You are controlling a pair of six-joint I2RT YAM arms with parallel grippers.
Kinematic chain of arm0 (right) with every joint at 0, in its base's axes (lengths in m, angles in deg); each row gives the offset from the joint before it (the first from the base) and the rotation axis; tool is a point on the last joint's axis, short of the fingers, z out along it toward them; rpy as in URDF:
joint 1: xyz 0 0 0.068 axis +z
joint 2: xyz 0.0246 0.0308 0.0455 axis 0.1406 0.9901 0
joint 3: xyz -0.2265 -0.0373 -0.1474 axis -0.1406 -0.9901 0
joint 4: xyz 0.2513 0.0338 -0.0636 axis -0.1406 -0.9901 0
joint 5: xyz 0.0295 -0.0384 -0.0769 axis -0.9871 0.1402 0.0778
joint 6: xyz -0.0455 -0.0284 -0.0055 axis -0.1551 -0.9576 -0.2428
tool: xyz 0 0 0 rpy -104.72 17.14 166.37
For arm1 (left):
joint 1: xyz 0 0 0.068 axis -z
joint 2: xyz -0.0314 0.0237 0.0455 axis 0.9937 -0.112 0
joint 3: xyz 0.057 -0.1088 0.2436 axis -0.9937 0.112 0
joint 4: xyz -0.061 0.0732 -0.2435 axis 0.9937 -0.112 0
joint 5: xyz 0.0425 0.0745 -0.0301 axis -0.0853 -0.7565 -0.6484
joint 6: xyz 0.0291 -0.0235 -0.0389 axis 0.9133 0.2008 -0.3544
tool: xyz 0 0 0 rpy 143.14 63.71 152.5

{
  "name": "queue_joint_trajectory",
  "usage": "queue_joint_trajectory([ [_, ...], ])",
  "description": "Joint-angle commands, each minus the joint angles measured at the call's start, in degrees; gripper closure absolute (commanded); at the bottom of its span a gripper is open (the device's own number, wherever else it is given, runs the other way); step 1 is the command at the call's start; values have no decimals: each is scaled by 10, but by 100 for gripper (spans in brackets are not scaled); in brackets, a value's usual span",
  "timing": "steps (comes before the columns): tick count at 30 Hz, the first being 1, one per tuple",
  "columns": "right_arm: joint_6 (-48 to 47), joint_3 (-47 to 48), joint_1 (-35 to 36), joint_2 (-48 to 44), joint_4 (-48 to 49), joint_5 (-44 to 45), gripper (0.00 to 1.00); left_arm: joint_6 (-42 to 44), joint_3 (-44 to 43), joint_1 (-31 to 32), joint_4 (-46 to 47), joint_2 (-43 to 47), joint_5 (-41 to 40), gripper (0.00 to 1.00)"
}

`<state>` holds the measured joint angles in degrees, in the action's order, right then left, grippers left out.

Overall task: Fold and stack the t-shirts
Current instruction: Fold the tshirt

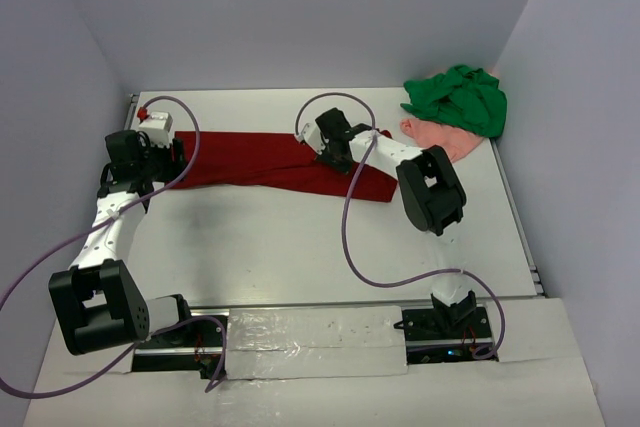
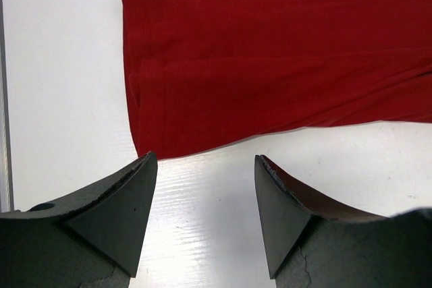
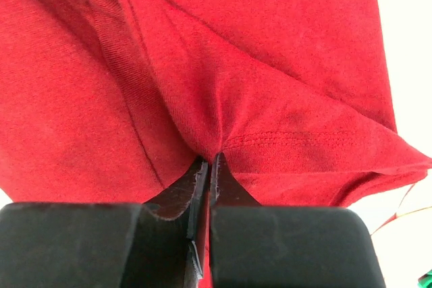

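The dark red t-shirt [image 1: 270, 162] lies as a long folded band across the far middle of the table. My right gripper [image 1: 332, 154] is shut on a pinched fold of the dark red t-shirt [image 3: 283, 65] near its right end; its jaws meet on the cloth [image 3: 211, 163]. My left gripper [image 1: 168, 159] is open and empty, just off the shirt's left end; in the left wrist view the gripper [image 2: 204, 166] sits over bare table below the shirt's corner [image 2: 270, 65]. The green t-shirt [image 1: 460, 97] lies crumpled on the pale pink t-shirt [image 1: 440, 137] at the far right corner.
The white table [image 1: 300, 247] is walled on the left, back and right. Purple cables [image 1: 350, 217] loop from both arms over the table. A rail [image 1: 300, 332] with the arm bases runs along the near edge.
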<state>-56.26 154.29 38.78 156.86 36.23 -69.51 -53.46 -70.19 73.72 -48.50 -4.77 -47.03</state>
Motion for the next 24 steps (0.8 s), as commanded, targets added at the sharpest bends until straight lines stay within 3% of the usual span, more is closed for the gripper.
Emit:
queue_joint_trajectory([
  [1, -2, 16, -2, 4, 18, 25, 100, -2, 1, -3, 9, 1, 16, 32],
  [24, -3, 41, 24, 26, 246, 138, 100, -5, 8, -3, 17, -2, 29, 33],
])
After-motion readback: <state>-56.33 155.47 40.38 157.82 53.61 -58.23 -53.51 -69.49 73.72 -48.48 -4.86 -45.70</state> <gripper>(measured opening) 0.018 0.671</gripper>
